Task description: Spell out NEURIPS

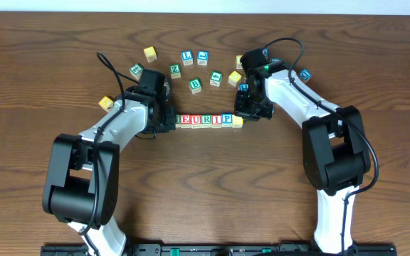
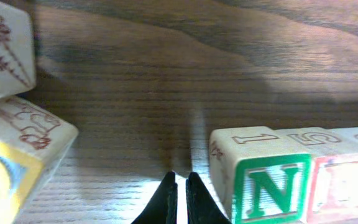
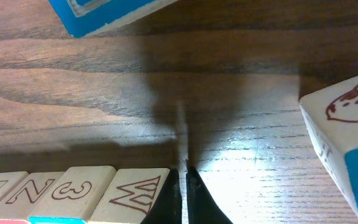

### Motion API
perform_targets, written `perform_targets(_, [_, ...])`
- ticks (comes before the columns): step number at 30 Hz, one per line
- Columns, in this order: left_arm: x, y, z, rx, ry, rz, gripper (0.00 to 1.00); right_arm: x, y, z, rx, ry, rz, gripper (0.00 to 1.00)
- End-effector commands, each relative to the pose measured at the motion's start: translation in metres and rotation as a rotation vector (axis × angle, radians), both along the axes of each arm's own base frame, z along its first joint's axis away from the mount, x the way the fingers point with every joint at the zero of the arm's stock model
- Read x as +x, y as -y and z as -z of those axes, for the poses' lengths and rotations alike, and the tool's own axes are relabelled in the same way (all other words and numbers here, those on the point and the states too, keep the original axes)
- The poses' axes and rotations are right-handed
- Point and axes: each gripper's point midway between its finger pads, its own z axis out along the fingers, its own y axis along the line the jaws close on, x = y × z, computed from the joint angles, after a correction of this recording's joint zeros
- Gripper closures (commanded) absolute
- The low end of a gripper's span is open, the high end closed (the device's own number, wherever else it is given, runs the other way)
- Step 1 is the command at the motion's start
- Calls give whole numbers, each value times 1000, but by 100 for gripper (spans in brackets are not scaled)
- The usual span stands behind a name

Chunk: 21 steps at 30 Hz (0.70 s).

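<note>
Up close, the left hand point(image 2: 180, 198) is pinched shut on nothing, just beside the green N cube point(image 2: 272, 190), which its arm hides from overhead. The right hand point(image 3: 184, 190), also closed and empty, sits by a cut-off W face point(image 3: 132, 196). Between them the row point(image 1: 206, 119) reads E-U-R-I-P, ending in a yellow cube point(image 1: 238, 121), letter unreadable. Farther back lie a loose Z cube point(image 1: 174, 70) and a B cube point(image 1: 196, 85).

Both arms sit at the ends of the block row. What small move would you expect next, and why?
Probably a short nudge by the shut left gripper, pushing the N cube toward E: that cube ends the row, and the shut left gripper stands right beside it.
</note>
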Motion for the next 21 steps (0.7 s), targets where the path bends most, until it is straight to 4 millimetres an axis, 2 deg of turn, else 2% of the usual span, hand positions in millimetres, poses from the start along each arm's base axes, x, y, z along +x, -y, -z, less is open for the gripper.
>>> perform_targets(1, [4,-9,1,55,6,10,92,4,-7,-14,27,31,-22,99])
perform_targets(12, [4,-17,1,104,6,1,92,3,-6,-14,21,32,-36,99])
perform_targets(21, [3,-30,-1,175,1,-15,92,0,18,-10,-109,31,-39,98])
